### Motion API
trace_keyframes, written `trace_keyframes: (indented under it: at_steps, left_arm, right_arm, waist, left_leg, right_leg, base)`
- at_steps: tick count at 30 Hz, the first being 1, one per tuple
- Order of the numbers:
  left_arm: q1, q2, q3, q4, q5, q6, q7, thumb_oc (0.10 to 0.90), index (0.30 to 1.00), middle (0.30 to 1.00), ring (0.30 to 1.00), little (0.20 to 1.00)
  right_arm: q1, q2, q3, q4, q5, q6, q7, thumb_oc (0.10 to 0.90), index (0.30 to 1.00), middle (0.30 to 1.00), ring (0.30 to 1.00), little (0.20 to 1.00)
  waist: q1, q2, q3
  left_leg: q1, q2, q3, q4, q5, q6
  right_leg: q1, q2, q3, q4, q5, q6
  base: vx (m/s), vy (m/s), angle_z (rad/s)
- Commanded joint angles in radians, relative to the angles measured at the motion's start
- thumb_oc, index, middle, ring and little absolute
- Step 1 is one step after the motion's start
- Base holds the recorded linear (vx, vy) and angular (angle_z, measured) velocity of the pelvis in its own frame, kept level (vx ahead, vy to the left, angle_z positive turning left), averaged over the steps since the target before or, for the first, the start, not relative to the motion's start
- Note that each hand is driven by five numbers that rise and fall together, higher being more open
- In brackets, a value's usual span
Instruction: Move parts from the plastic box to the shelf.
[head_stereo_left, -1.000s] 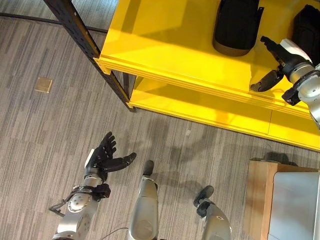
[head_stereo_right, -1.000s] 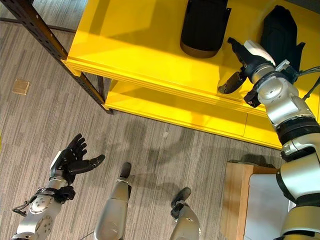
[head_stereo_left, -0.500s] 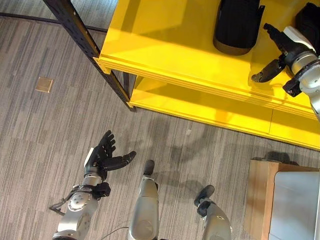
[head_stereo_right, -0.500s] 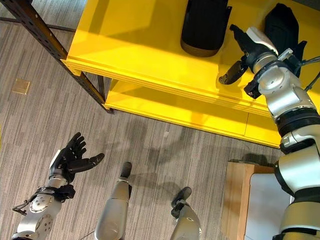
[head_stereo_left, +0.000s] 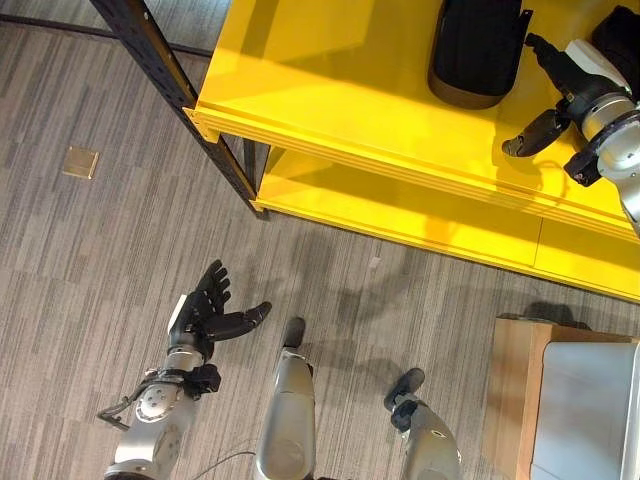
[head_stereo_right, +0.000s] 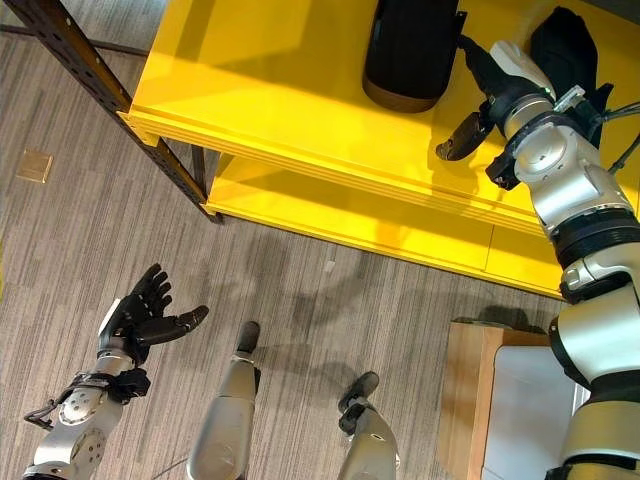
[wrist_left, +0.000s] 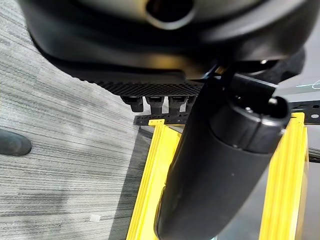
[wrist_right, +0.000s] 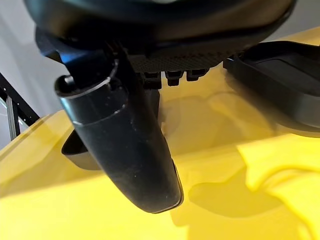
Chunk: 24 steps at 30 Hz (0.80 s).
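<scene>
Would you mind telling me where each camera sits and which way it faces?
Left eye view: head, looking down at the yellow shelf; left hand over the floor.
Right eye view: same scene; right hand above the shelf between two black parts.
Left wrist view: along the left hand, facing floor and shelf.
Right wrist view: along the right hand, facing shelf and parts.
All share the shelf.

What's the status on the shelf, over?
Right hand open over yellow shelf, between two black parts. Left hand open, idle above floor. Nothing blocking.
</scene>
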Motion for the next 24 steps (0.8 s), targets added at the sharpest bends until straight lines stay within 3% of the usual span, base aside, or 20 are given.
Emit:
trace_keyframes:
  at_steps: [1,24]
  left_arm:
    - [0.016,0.053,0.051,-0.097,-0.017,-0.101,0.006,0.9,1.0,1.0,1.0,1.0]
    - [0.018,0.057,0.068,-0.091,-0.021,-0.103,0.02,0.9,1.0,1.0,1.0,1.0]
  right_arm:
    - [-0.193,-0.018,0.027,-0.026,-0.02,-0.031,-0.068,0.9,1.0,1.0,1.0,1.0]
    - [-0.22,0.029,0.054,0.001,-0.043,-0.025,-0.073,0.9,1.0,1.0,1.0,1.0]
  waist:
    - [0.002,-0.033,-0.03]
    - [0.025,-0.048,-0.016]
  left_leg:
    - [-0.043,-0.014,0.001,-0.02,0.007,0.049]
    - [-0.061,-0.02,-0.014,-0.031,0.016,0.048]
  right_leg:
    - [0.128,0.043,0.076,0.086,-0.096,0.012]
    - [0.129,0.055,0.062,0.07,-0.095,0.011]
  base:
    - [0.0,0.0,0.0]
    - [0.0,0.0,0.0]
